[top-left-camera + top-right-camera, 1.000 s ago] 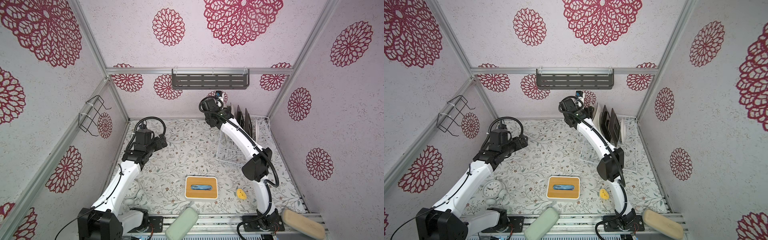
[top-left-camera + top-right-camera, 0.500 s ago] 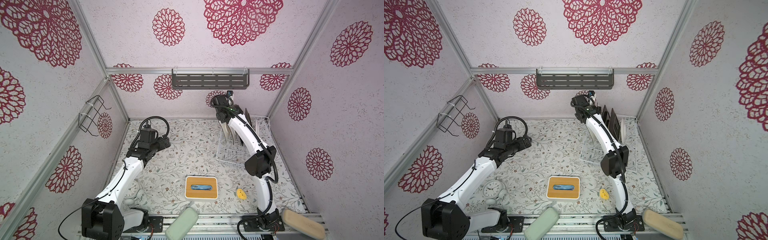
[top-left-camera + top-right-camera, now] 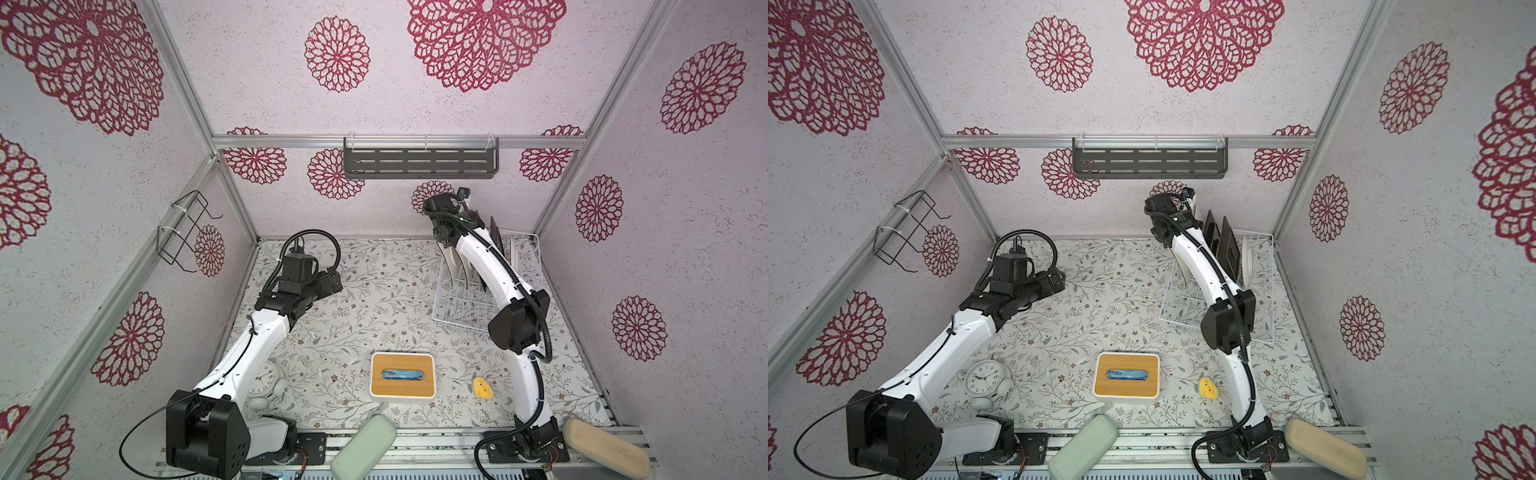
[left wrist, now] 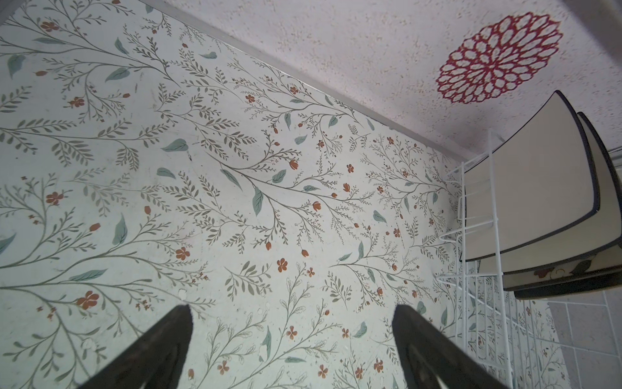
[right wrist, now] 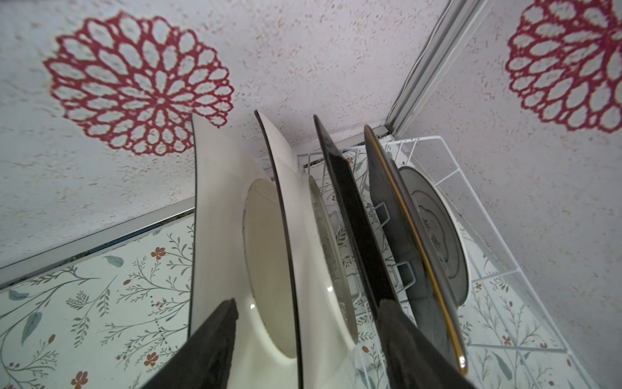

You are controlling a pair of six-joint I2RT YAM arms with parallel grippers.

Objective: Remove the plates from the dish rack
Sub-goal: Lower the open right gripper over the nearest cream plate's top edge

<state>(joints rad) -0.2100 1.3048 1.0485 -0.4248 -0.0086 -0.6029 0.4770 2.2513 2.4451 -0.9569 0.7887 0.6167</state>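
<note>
Plates (image 5: 218, 219), five ceramic, cream-white, dark and round white, upright in white wire dish rack (image 3: 436, 295), far right tabletop (image 3: 374, 291) corner. Right end effector (image 5: 308, 304) apart over both cream ones, gripping nothing; left end effector (image 4: 292, 308) apart, idle. Risk: closing grabs two, or clips dark neighbour.
</note>
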